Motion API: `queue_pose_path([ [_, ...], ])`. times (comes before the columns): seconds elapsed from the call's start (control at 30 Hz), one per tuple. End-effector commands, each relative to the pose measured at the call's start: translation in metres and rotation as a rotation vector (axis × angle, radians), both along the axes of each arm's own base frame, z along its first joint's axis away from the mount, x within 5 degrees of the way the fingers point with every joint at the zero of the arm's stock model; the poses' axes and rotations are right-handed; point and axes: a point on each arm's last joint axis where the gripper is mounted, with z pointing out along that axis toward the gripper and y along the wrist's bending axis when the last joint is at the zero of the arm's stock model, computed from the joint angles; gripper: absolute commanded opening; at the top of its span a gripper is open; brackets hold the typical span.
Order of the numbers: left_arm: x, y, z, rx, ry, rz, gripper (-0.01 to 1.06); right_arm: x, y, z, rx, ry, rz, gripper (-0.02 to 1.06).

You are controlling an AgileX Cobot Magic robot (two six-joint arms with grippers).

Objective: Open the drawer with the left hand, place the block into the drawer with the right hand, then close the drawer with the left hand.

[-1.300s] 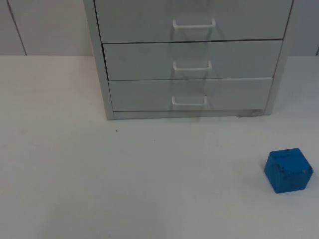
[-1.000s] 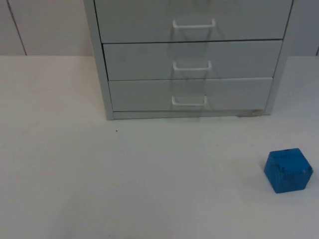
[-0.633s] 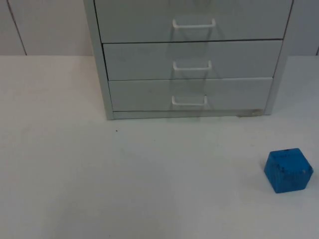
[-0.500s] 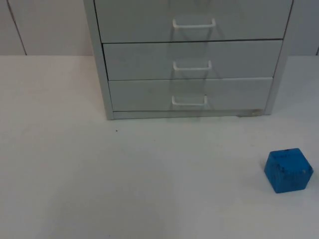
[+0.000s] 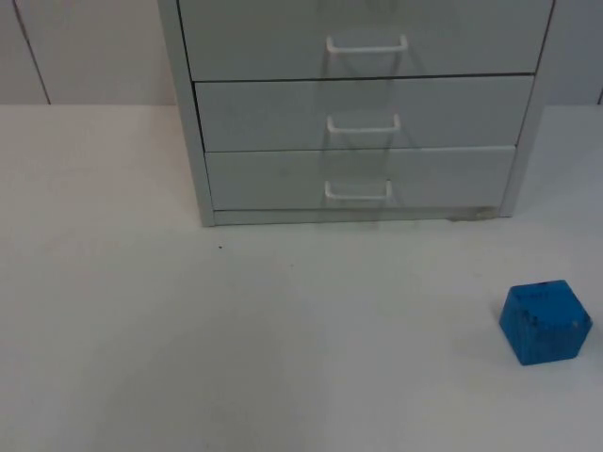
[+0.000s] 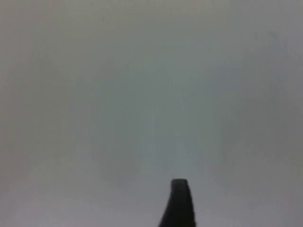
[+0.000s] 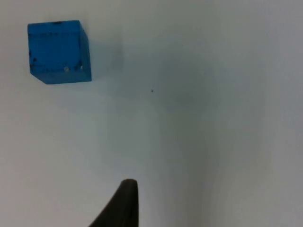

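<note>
A grey drawer cabinet (image 5: 200, 141) stands at the back of the white table, with three drawers showing. The top drawer (image 5: 264, 42), middle drawer (image 5: 268, 118) and bottom drawer (image 5: 273, 181) are all pushed in, each with a white bar handle (image 5: 358, 192). A blue block (image 5: 545, 322) rests on the table at the front right, well clear of the cabinet. My right gripper (image 7: 124, 203) hovers over the table a short way from the blue block (image 7: 57, 51). My left gripper (image 6: 179, 203) hangs above bare white table.
The grey partition wall (image 5: 85, 52) runs behind the cabinet on both sides. A tiny dark speck (image 5: 220, 248) lies on the table (image 5: 188, 348) just in front of the cabinet's left corner.
</note>
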Motion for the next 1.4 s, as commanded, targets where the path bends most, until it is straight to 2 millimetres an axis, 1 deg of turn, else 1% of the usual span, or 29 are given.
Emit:
queue_pose_path([
  [0.0,0.005,-0.001,0.0,0.002,-0.008,-0.029,0.55,0.002,-0.001,0.002,-0.003,-0.02,0.001,1.05],
  [0.07,0.009,-0.003,-0.001,0.011,-0.02,-0.064,0.45,0.002,-0.001,0.002,-0.002,-0.022,0.001,1.05],
  [0.17,0.015,-0.004,-0.002,0.006,-0.029,-0.08,0.44,0.002,0.002,0.002,0.036,-0.018,-0.004,1.05],
  [0.27,0.02,-0.003,-0.006,0.018,-0.007,-0.098,0.44,0.002,0.002,0.002,0.038,-0.017,0.001,1.05],
  [0.3,0.022,-0.004,-0.008,0.023,0.005,-0.115,0.46,0.002,0.002,0.002,0.037,-0.017,0.002,1.05],
  [0.37,0.027,-0.005,-0.01,0.019,0.027,-0.141,0.53,0.002,0.002,0.002,0.035,-0.017,0.002,1.05],
  [0.4,0.027,-0.005,-0.01,0.019,0.027,-0.141,0.53,0.002,0.002,0.002,0.035,-0.017,0.002,1.05],
  [0.47,0.035,-0.006,-0.007,0.007,0.038,-0.163,0.63,0.002,0.002,0.002,0.032,-0.018,0.002,1.05],
  [0.5,0.04,-0.008,-0.005,-0.007,0.045,-0.18,0.66,0.002,0.002,0.002,0.031,-0.018,0.003,1.05],
  [0.53,0.046,-0.011,-0.001,-0.021,0.045,-0.208,0.67,0.002,0.002,0.002,0.029,-0.021,0.003,1.05],
  [0.57,0.046,-0.011,-0.001,-0.021,0.045,-0.208,0.67,0.002,0.002,0.002,0.029,-0.021,0.003,1.05],
  [0.6,0.051,-0.015,0.002,-0.023,0.038,-0.251,0.66,0.002,0.001,0.002,0.023,-0.022,0.004,1.05],
  [0.7,0.071,-0.033,0.011,-0.014,0.017,-0.38,0.62,0.003,0.001,0.002,0.017,-0.031,0.006,1.05],
  [0.73,0.071,-0.033,0.011,-0.014,0.017,-0.38,0.62,0.003,0.001,0.002,0.017,-0.031,0.006,1.05],
  [0.83,0.093,-0.061,0.014,0.031,-0.028,-0.498,0.6,0.003,0.001,0.003,0.013,-0.038,0.008,1.05],
  [0.87,0.098,-0.072,0.014,0.061,-0.04,-0.555,0.6,0.003,0.001,0.003,0.01,-0.04,0.009,1.05],
  [0.9,0.105,-0.089,0.008,0.136,-0.032,-0.644,0.6,0.004,0.0,0.003,0.005,-0.043,0.01,1.05],
  [0.93,0.105,-0.089,0.008,0.136,-0.032,-0.644,0.6,0.004,0.0,0.003,0.005,-0.043,0.01,1.05],
  [0.97,0.107,-0.095,0.005,0.163,-0.029,-0.678,0.6,0.004,-0.001,0.003,-0.007,-0.044,0.012,1.05],
  [1.0,0.112,-0.116,-0.002,0.253,-0.032,-0.78,0.6,0.004,-0.001,0.003,-0.015,-0.045,0.014,1.05],
  [1.07,0.118,-0.143,-0.016,0.4,-0.051,-0.919,0.6,0.004,-0.001,0.003,-0.017,-0.046,0.014,1.05],
  [1.1,0.118,-0.143,-0.016,0.4,-0.051,-0.919,0.6,0.004,-0.001,0.003,-0.017,-0.046,0.014,1.05],
  [1.17,0.12,-0.166,-0.03,0.546,-0.082,-1.047,0.6,0.004,-0.001,0.003,-0.019,-0.047,0.015,1.05],
  [1.23,0.124,-0.185,-0.049,0.702,-0.125,-1.137,0.58,0.005,-0.002,0.004,-0.033,-0.06,0.019,1.05],
  [1.27,0.124,-0.185,-0.049,0.702,-0.125,-1.137,0.58,0.005,-0.002,0.004,-0.033,-0.06,0.019,1.05],
  [1.33,0.13,-0.2,-0.072,0.806,-0.151,-1.161,0.55,0.006,-0.002,0.005,-0.027,-0.075,0.013,1.05],
  [1.37,0.133,-0.203,-0.079,0.826,-0.166,-1.155,0.54,0.006,-0.002,0.005,-0.026,-0.078,0.013,1.05],
])
